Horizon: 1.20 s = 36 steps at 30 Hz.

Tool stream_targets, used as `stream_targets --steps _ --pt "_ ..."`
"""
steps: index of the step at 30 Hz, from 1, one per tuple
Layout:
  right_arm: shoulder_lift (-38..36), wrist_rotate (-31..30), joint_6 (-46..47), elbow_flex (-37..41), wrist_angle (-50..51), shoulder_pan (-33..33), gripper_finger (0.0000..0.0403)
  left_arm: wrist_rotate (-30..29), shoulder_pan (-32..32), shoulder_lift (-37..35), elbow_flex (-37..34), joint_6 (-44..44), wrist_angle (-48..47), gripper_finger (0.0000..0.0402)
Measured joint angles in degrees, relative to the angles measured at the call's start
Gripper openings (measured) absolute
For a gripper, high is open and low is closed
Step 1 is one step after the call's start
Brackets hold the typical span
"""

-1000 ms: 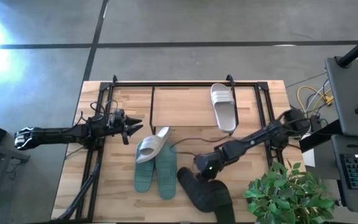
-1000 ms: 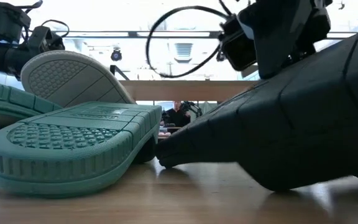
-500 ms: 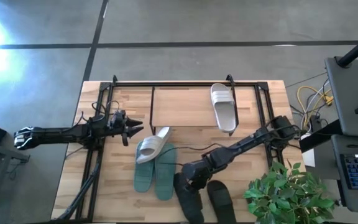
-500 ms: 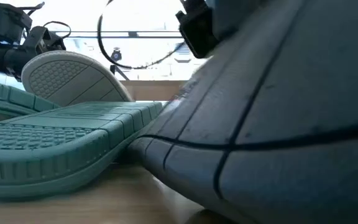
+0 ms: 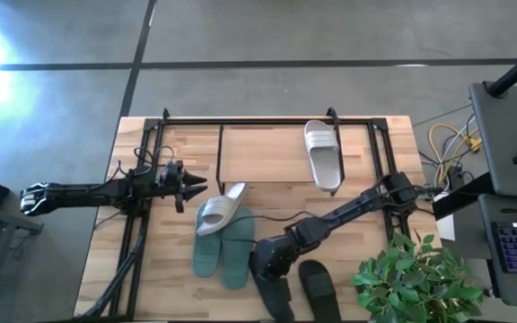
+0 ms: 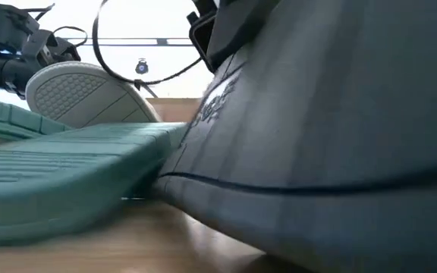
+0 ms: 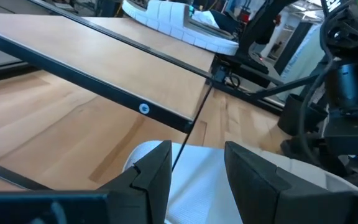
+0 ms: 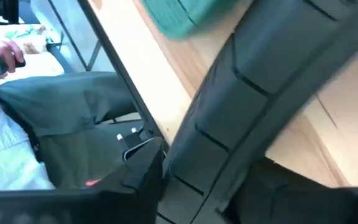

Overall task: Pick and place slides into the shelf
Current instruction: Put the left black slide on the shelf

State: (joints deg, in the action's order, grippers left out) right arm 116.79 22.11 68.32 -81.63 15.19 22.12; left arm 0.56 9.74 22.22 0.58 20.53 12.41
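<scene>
Two teal slides (image 5: 224, 254) lie sole-up near the table's middle. A white slide (image 5: 219, 212) leans on their far ends. Another white slide (image 5: 323, 154) lies on the shelf (image 5: 267, 152) at the far side. Two black slides lie near the front edge: one (image 5: 317, 283) lies free, and my right gripper (image 5: 266, 266) is shut on the other (image 5: 273, 292). That held slide fills the low view's right (image 6: 340, 136), beside a teal slide (image 6: 67, 174). My left gripper (image 5: 189, 187) waits open at the left, over the white slide (image 7: 197, 196). My right gripper pinches the black slide between its two fingers (image 8: 145, 177) near the slide's far end (image 8: 210, 155). The fingers slant down from the table's right and lie across the slide. The slide's far end rests against the teal slide.
The black table frame (image 5: 164, 121) rings the far part of the table. A potted plant (image 5: 411, 274) stands at the near right corner, with a desk and cables (image 5: 451, 139) beyond the right edge. A person (image 8: 17, 124) sits past the table's near edge.
My right gripper has gone toward the table's left and near edges. One black slide has slid with it, away from its mate and up against the teal pair. The nearest teal slide has been nudged left in the low view.
</scene>
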Motion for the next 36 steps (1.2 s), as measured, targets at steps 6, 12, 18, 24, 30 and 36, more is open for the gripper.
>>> stream_targets --steps 6,12,18,24,30,36 --pt "-1.30 -7.24 -8.68 -6.84 16.47 0.51 0.0072 0.42 0.00 0.38 -0.02 0.00 -0.16 0.0134" --pt "-1.43 -27.32 -22.28 -21.13 42.64 1.05 0.0080 0.39 0.01 0.66 -0.02 -0.37 -0.14 0.0134" --pt "-1.51 -47.88 -33.10 -33.61 60.56 1.12 0.0104 0.36 0.01 1.31 -0.02 -0.39 0.03 0.0134" --pt "-1.64 -65.10 -61.41 -38.75 63.76 0.98 0.0087 0.35 0.00 1.98 -0.02 -0.35 0.10 0.0134" --pt "-1.55 -71.06 -88.18 -35.11 63.55 0.01 0.0091 0.35 0.01 2.12 -0.02 -0.35 0.09 0.0134" --pt "-1.51 -78.03 -99.64 -31.18 62.15 0.09 0.0089 0.31 0.02 2.12 -0.02 -0.36 0.06 0.0134"
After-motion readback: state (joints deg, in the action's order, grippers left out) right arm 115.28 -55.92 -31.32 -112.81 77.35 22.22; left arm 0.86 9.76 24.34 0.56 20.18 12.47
